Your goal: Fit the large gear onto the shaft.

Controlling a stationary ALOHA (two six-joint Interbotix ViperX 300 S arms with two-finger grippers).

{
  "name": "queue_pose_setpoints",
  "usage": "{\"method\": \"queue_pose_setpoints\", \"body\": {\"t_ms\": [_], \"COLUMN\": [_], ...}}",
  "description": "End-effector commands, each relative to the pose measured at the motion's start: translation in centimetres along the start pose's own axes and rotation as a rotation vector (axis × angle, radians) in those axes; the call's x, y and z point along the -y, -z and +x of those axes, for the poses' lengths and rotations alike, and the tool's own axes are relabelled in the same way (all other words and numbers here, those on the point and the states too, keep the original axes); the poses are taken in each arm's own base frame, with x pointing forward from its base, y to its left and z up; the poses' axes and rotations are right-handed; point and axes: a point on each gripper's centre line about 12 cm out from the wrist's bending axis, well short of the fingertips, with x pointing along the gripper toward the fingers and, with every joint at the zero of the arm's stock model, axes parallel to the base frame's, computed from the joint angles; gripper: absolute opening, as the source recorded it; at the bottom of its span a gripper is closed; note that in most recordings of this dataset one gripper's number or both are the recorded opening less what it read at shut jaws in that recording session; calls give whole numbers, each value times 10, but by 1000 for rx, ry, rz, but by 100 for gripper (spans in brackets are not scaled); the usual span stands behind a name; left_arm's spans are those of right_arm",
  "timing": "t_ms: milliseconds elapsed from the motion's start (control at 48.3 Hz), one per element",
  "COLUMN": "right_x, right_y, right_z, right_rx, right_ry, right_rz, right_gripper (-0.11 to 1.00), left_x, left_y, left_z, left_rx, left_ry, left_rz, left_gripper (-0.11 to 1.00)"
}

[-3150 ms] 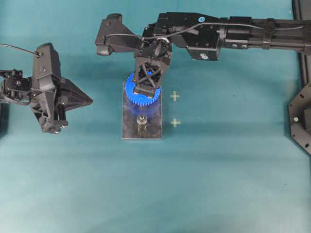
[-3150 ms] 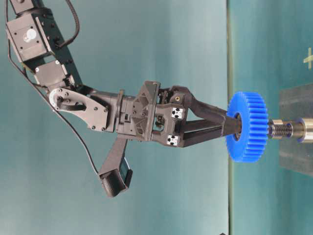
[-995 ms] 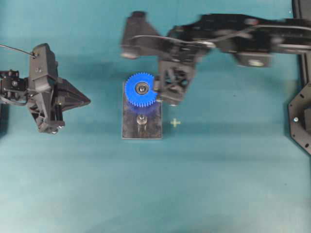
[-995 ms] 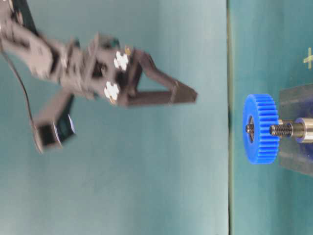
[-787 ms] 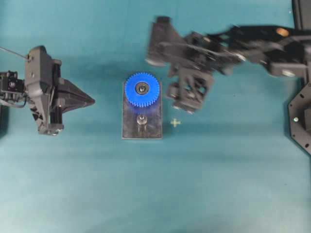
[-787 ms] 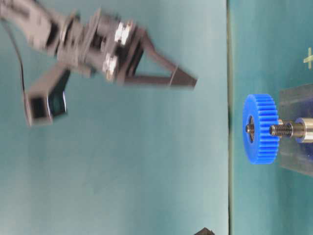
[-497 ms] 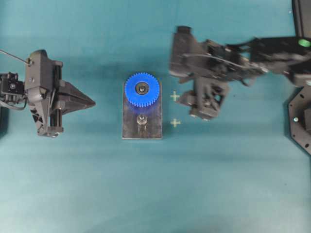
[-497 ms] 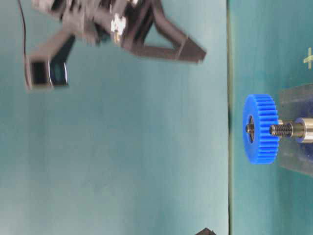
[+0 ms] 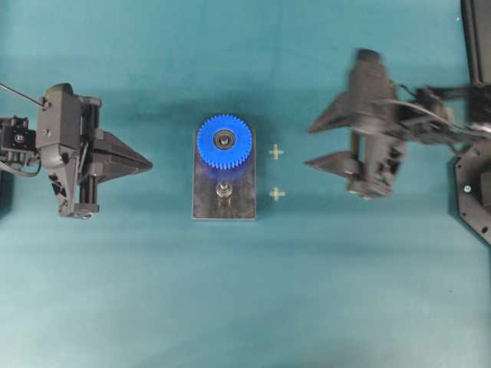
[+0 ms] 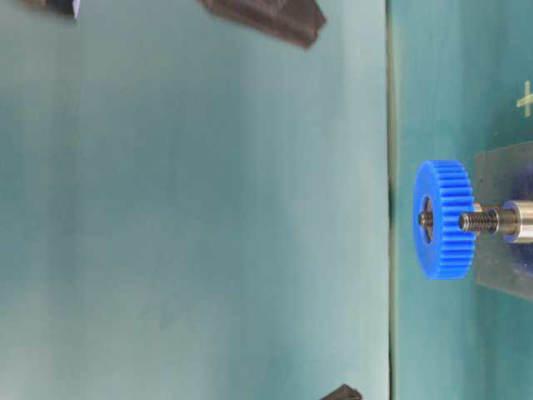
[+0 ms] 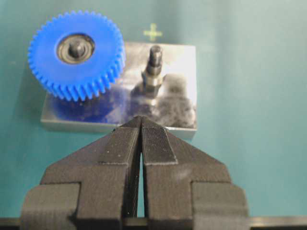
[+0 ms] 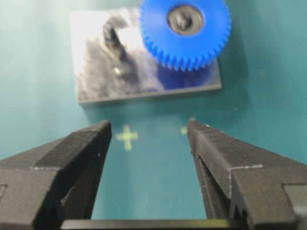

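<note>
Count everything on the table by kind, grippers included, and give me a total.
Blue gear: 1
Grey metal plate: 1
Silver shafts on the plate: 2, one through the gear's hub, one bare
Yellow cross marks: 2
Grippers: 2, left gripper shut, right gripper open
Total: 8

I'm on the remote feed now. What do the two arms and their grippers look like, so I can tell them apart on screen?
Both look alike: matte black. The left gripper has wedge-shaped fingers with finely ribbed pads and a thin black cable at its rear. The right gripper has the same tapered black fingers, with thin cables along its arm.
</note>
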Motion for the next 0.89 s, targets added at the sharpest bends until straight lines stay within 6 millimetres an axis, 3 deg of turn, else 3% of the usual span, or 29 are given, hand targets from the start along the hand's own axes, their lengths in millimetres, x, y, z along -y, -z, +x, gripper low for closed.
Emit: {"method": "queue_pose_setpoints", "body": {"t_ms": [0, 870], "right_x": [-2, -6], "right_y": [-3, 15], "right_z": [-8, -3], "right_rx": [72, -26], "right_ry": [-5, -21], "right_rz": [-2, -4], "right_gripper": [69, 69], "left_x": [1, 7], "left_y": [-3, 2], "left_z": [1, 5], "left_rx": [9, -30], "left_ry": [3, 21], "left_rz": [4, 15], "left_gripper": [0, 0]}}
